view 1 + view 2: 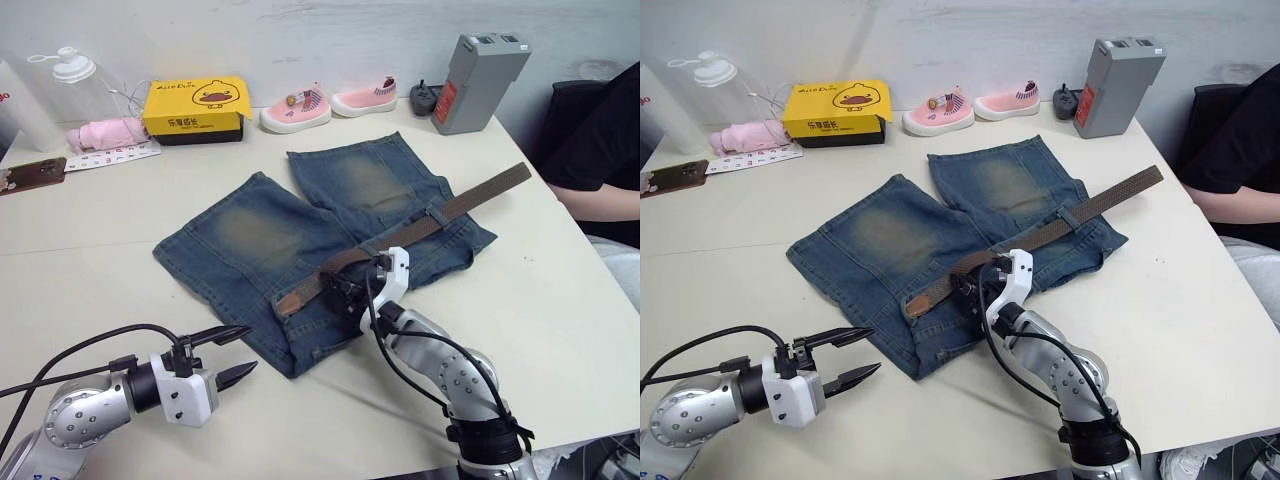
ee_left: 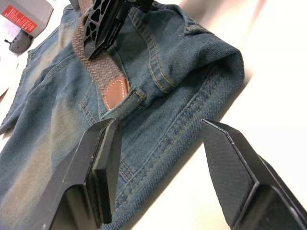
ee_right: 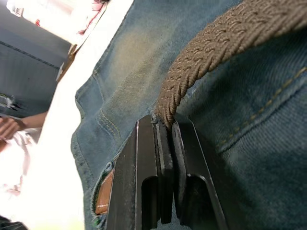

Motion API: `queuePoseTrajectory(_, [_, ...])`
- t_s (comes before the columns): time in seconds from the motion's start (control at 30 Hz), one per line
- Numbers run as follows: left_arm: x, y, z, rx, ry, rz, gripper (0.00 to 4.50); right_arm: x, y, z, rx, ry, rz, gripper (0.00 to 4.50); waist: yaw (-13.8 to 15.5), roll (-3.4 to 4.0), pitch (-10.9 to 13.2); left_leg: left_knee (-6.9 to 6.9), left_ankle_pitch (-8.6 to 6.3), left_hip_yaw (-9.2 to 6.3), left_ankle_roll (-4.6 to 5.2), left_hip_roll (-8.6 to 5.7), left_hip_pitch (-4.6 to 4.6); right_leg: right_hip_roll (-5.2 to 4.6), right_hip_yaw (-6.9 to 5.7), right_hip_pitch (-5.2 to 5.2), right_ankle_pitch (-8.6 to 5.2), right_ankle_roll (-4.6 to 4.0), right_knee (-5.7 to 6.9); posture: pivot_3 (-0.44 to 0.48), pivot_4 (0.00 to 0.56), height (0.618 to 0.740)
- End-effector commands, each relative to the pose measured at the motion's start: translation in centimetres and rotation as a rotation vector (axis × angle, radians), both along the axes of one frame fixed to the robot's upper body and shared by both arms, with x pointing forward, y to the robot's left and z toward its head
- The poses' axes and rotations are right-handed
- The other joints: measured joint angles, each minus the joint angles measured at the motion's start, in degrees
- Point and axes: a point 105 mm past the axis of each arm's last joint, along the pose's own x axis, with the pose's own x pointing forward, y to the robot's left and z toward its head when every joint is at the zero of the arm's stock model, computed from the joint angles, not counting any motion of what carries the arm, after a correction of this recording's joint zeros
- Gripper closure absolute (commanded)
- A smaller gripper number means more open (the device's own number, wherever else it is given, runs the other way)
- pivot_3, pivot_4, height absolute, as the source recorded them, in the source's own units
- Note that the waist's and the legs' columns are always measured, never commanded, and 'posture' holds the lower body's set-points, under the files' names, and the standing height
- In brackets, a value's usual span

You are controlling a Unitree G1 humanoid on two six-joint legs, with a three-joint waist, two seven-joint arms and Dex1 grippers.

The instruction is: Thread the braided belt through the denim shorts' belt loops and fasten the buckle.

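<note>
Denim shorts point(image 1: 300, 250) lie flat at centre frame on the table point(image 1: 120, 215). The braided belt point(image 1: 430, 225) runs diagonally across the waistband, its far end toward the upper right, its tan tip point(image 2: 116, 92) near the lower centre. The right claw point(image 1: 352, 292) is clamped on the belt close to that tip. The left claw point(image 1: 236, 352), fingers wide apart and empty, hovers at lower left. Recommended procedure: pin the denim with the left claw, then feed the tip flat, without twisting. More than one belt loop point(image 1: 438, 213) over the belt is discernible; the buckle cannot be made out.
</note>
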Motion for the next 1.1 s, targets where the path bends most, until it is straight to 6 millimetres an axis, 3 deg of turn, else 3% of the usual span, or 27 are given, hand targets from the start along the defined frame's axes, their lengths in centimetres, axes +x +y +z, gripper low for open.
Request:
queuePoseTrajectory(0.03, [0.1, 0.1, 0.7, 0.005, -0.037, -0.005, 1.62, -1.1, 1.0, 2.5, -0.050, -0.149, 0.064, 4.50, 0.00, 0.00, 0.00, 0.00, 0.00, 0.00, 0.00, 0.01, 0.00, 0.00, 0.00, 0.00, 0.00, 0.00, 0.00, 0.000, 0.150, 0.703])
queuePoseTrajectory(0.3, [0.0, 0.1, 0.7, 0.013, -0.036, -0.015, 1.62, -2.3, 2.3, 4.5, -0.152, -0.360, 0.097, 4.50, -0.01, -0.01, 0.00, 0.00, 0.05, 0.00, -0.10, -0.12, 0.00, 0.01, -0.02, -0.01, 0.00, 0.00, 0.00, 0.000, 0.150, 0.703])
queuePoseTrajectory(0.77, [-0.5, 0.6, 1.0, 0.035, -0.034, -0.011, 1.62, -2.2, 4.1, 3.0, -0.211, -0.393, 0.123, 4.50, -0.08, -0.02, -0.01, 0.00, 0.06, 0.00, -0.11, -0.15, 0.00, 0.01, -0.03, -0.01, 0.00, -0.01, -0.01, 0.000, 0.150, 0.703])
queuePoseTrajectory(0.9, [-0.4, 0.6, 1.0, 0.037, -0.037, -0.012, 1.62, -2.5, 4.9, 2.0, -0.235, -0.369, 0.184, 4.50, -0.07, -0.02, -0.01, 0.00, 0.06, 0.00, -0.11, -0.15, 0.00, 0.01, -0.04, -0.01, -0.01, -0.01, 0.00, 0.000, 0.150, 0.703])
queuePoseTrajectory(1.1, [0.1, 1.0, 0.0, 0.169, -0.112, -0.072, 1.62, -3.1, 7.2, -2.5, -0.291, -0.141, 0.369, 4.50, -0.07, -0.06, -0.04, 0.00, 0.07, -0.01, -0.12, -0.15, 0.01, 0.01, -0.05, -0.01, -0.01, -0.02, 0.01, 0.000, 0.150, 0.703])
